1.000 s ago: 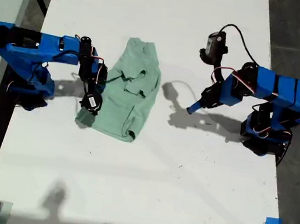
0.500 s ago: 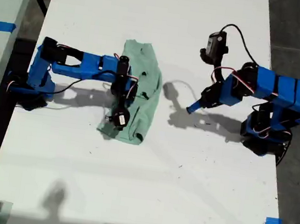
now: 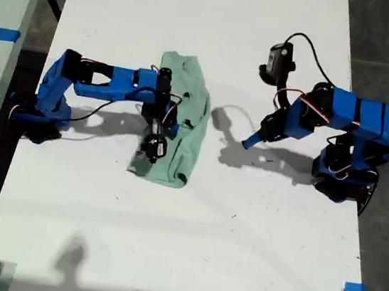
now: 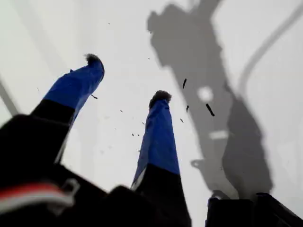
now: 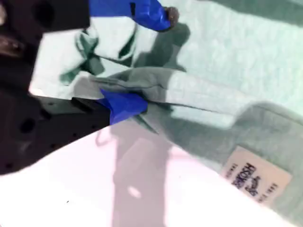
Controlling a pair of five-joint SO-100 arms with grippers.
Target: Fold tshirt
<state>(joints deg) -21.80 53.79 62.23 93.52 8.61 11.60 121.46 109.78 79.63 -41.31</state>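
Note:
The pale mint-green tshirt [image 3: 190, 113] lies bunched into a narrow strip near the table's middle in the exterior view. My second gripper [image 3: 158, 132] reaches in from the exterior view's left and hangs over the strip's left half. Close up, a folded edge of the tshirt [image 5: 222, 71] drapes over one blue finger [image 5: 124, 104], the other finger stands well apart, and the jaws are open. A white neck label [image 5: 255, 177] shows on the cloth. My first gripper [image 4: 125, 80] is open over bare table, to the exterior view's right of the tshirt, first gripper [image 3: 250, 140] touching nothing.
The white table [image 3: 190, 231] runs the length of the exterior view, with dark floor past its edges. A small black camera [image 3: 277, 59] on a cable stands above the first arm. Blue tape [image 3: 353, 288] marks the table's near right corner in the exterior view.
My second arm swept toward the exterior view's right, carrying the tshirt's left edge over so the cloth is now narrower. In the last half second it barely shifted. My first arm stayed still.

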